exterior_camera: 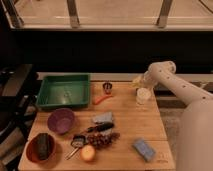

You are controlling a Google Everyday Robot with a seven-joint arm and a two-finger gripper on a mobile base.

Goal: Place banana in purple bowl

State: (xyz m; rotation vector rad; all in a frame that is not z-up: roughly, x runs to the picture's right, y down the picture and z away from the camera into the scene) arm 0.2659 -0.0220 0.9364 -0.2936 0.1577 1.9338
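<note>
I cannot make out the banana; the pale yellow shape at the back right edge of the wooden table is my gripper's fingers. My gripper (143,95) hangs at the back right, close above the table top. I cannot tell whether it touches the banana. The purple bowl (61,120) stands at the left of the table, in front of the green tray, far from the gripper. It looks empty.
A green tray (64,91) sits at the back left. An orange carrot (101,100) and a small can (107,88) lie mid-back. An orange-red bowl (35,154) holds a dark object. A round fruit (88,153), grapes (103,140) and a blue sponge (144,149) lie along the front.
</note>
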